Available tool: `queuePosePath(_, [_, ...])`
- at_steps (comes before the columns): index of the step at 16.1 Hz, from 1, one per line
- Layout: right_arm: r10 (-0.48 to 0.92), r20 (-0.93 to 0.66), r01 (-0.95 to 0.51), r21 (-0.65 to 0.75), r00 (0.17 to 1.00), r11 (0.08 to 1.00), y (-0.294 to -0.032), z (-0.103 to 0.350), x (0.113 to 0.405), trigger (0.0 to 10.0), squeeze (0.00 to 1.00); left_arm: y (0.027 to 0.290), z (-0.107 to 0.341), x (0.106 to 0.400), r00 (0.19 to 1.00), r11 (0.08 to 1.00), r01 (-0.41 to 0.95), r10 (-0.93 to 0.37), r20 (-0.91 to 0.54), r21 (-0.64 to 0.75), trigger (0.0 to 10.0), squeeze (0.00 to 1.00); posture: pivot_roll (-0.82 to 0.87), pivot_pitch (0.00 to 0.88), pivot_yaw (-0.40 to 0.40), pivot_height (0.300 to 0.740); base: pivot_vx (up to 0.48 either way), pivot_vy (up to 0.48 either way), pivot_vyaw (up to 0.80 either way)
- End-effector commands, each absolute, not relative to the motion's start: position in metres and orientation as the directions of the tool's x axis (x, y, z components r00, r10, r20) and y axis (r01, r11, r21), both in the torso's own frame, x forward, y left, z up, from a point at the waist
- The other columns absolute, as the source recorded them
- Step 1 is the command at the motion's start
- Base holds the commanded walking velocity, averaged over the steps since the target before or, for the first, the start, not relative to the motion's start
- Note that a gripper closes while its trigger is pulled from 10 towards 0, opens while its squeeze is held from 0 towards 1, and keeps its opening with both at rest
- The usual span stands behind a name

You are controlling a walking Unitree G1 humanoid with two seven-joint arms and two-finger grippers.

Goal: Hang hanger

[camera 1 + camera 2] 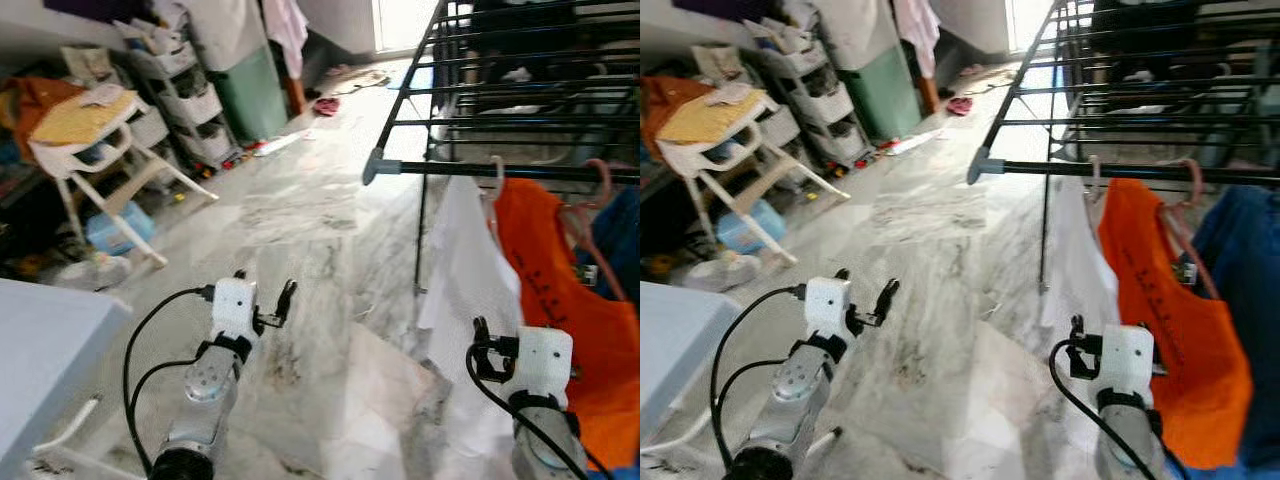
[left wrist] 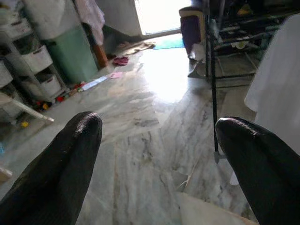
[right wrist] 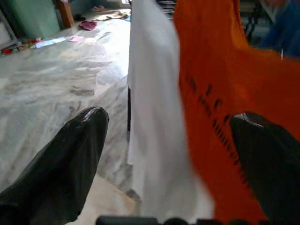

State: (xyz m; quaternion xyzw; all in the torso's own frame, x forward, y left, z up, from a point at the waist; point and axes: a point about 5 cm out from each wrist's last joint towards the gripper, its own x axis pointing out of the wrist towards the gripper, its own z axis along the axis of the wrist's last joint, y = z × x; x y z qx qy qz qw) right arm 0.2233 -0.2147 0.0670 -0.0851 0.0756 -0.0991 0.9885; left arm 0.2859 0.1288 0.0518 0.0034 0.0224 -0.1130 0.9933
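Note:
A black drying rack [image 1: 520,100] stands at the right, and its front rail [image 1: 470,170] ends in a grey cap. A white garment [image 1: 465,290], an orange garment [image 1: 555,300] on a pink hanger [image 1: 600,178] and a blue garment [image 1: 618,235] hang from that rail. My right gripper [image 3: 168,117] is open and empty, low in front of the white and orange garments. Over the marble floor to the left of the rack, my left gripper [image 1: 265,285] is held open, with nothing between its fingers [image 2: 70,154].
A white folding chair [image 1: 95,150] with a yellow cushion, plastic drawers [image 1: 185,95] and a green bin [image 1: 250,90] line the far left. A pale blue surface [image 1: 40,340] sits at my lower left. Marble floor [image 1: 310,230] stretches ahead.

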Motion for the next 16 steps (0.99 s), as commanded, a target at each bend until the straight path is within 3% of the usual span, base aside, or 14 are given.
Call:
queuePosePath(1, [-0.135, -0.125, 0.113, -0.169, 0.983, 0.979, -0.201, 0.07, 0.233, 10.0, 0.0, 0.141, 0.045, 0.28, 0.984, 0.985, 0.17, -0.169, -0.063, 0.008, 10.0, 0.0, -0.27, 0.004, 0.164, 0.74, 0.0, 0.0, 0.0])
queuePosePath(5, [0.067, -0.127, -0.093, -0.212, 0.99, 0.973, -0.186, 0.082, 0.265, 10.0, 0.0, 0.143, 0.033, 0.257, 0.996, 0.998, 0.038, -0.041, -0.074, -0.052, 10.0, 0.0, -0.17, 0.0, -0.005, 0.74, 0.0, 0.0, 0.0])
queuePosePath(8, [0.219, -0.142, -0.248, -0.241, 0.965, 0.938, -0.161, 0.081, 0.278, 10.0, 0.0, 0.153, 0.028, 0.246, 0.995, 0.998, -0.041, 0.037, -0.091, -0.037, 10.0, 0.0, -0.11, 0.0, -0.068, 0.74, 0.0, 0.0, 0.0])
queuePosePath(12, [0.287, -0.156, -0.314, -0.192, 0.945, 0.93, -0.141, 0.074, 0.281, 10.0, 0.0, 0.167, 0.027, 0.237, 0.987, 0.992, -0.122, 0.12, -0.107, -0.014, 10.0, 0.0, -0.04, 0.0, -0.064, 0.74, 0.0, 0.0, 0.0])
queuePosePath(16, [0.234, -0.183, -0.267, -0.186, 0.955, 0.945, -0.157, 0.064, 0.286, 10.0, 0.0, 0.163, 0.026, 0.244, 0.981, 0.991, -0.132, 0.126, -0.145, -0.033, 10.0, 0.0, -0.02, 0.0, -0.05, 0.74, 0.0, 0.0, 0.0])
